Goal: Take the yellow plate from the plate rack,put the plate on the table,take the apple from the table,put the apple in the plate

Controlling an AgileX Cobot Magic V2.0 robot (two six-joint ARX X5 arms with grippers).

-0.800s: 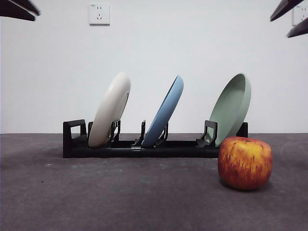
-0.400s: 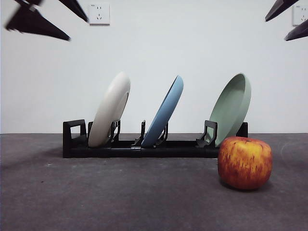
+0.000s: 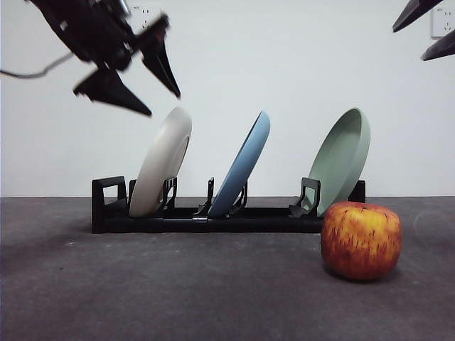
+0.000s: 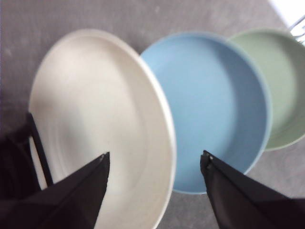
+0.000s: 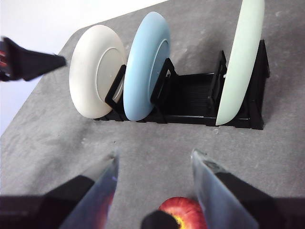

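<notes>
Against the white wall, upper left, the left gripper [image 3: 142,89] is hovering (fingers spread) over the yellow plate [image 3: 162,163], risking clipping its rim and toppling it.

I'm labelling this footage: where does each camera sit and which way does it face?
Front: table height, level, facing the long black plastic plate rack and round red-yellow apple; left gripper above.
Left wrist: above the round cream plate, own open jaws.
Right wrist: right gripper above the apple, open jaws.
All share the cream plate.
</notes>
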